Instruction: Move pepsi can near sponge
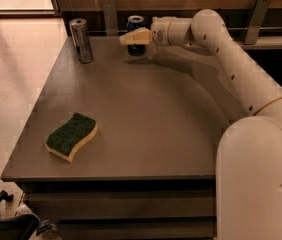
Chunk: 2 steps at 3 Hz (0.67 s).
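Note:
The pepsi can [135, 22] is dark blue with a silver top and stands upright at the far edge of the grey table [161, 124], near the middle. My gripper [133, 36] reaches in from the right and lies across the can's middle, hiding part of it. The sponge [72, 136] has a dark green top and a yellow body. It lies flat near the table's front left corner, far from the can.
A taller silver-grey can [81, 40] stands upright at the table's far left, left of the pepsi can. My white arm [231, 64] runs along the table's right side. A wooden wall with metal brackets [109, 15] stands behind the table. Tiled floor lies to the left.

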Available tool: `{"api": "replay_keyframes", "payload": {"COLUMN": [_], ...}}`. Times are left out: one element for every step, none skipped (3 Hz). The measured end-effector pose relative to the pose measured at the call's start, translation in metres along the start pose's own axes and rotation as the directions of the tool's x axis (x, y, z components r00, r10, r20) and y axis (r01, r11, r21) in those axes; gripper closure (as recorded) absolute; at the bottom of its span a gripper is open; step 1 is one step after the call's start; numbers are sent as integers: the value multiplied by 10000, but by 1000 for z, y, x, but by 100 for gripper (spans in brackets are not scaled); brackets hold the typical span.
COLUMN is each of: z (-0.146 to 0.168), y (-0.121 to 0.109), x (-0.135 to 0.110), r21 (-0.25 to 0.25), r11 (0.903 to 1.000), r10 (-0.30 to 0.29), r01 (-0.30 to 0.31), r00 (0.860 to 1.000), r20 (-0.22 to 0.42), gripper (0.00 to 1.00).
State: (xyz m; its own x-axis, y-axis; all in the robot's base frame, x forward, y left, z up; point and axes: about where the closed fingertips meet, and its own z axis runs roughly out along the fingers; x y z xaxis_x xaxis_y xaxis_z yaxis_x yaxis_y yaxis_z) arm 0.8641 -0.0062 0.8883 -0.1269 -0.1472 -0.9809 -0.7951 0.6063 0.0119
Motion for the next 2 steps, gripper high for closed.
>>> {"api": "replay_keyframes", "payload": {"z": [3, 6], "y": [2, 4], "x": [1, 2], "r21": [-41, -85], "r11": [10000, 10000], "r10": [8, 17], "r01": [-8, -17], "r00": [10000, 10000], "r20": [-4, -12], "gripper": [18, 40]}}
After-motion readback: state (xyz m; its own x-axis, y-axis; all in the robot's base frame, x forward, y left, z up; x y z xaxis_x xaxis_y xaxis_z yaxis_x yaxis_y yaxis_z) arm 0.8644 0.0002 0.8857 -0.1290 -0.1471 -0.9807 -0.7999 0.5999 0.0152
